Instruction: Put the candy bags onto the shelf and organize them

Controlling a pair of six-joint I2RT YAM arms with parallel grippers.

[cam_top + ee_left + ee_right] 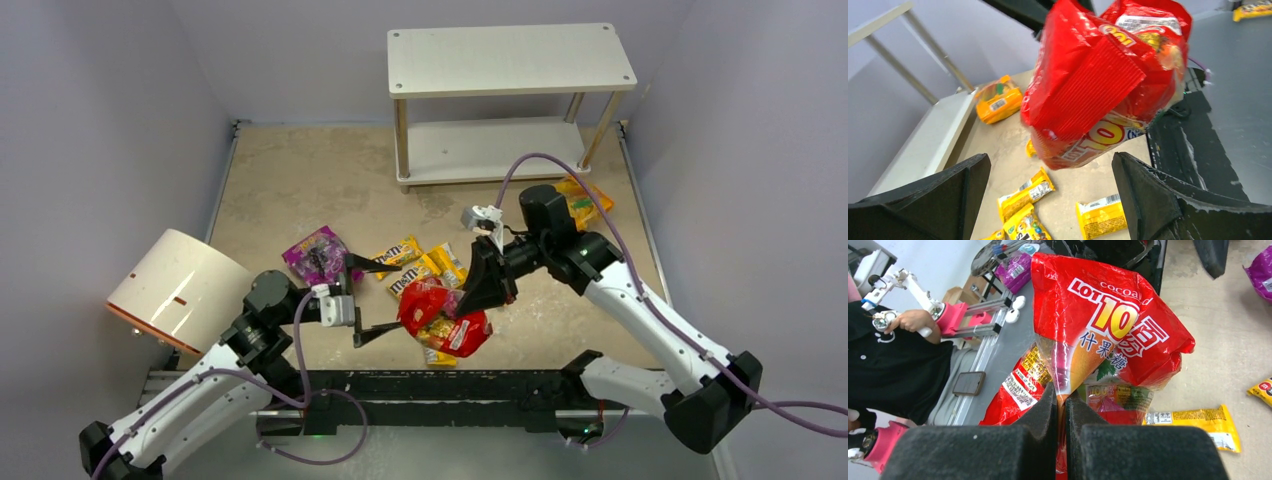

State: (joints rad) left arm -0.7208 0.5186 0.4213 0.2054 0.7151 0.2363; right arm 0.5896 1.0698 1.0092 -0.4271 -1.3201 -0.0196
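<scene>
Red glossy foil is what your right gripper (pixel 1062 395) has hold of: its 2 black fingers are pressed together on a fold at the edge of the red glossy pouch (pixel 1108 325). The rest of the bag bulges out beyond the fingertips. From the left wrist view the pouch (pixel 1098 90) looks lifted off the table, hanging with its crimped seam turned toward that camera.

Your left gripper (pixel 365 300) is spread wide and holds nothing. It sits to the left of the pouch as you face the white 2-tier shelf (pixel 510 60), fingers pointing at the bag, apparently not touching it.

What the next move turns on, as I judge it, is this: the shelf stands well apart from the pouch, straight across the table, and the right arm is the nearer one. Carry the bag away from the arm bases toward the shelf, and turn its long side along the shelf's long edge before you let go.

Both tiers show bare. The orange pouch (pixel 580 200) lies just beside the shelf's right front leg. The purple pouch (pixel 318 255) and the small yellow M&M's packets (pixel 420 265) lie farther from the shelf, close to the red bag.
</scene>
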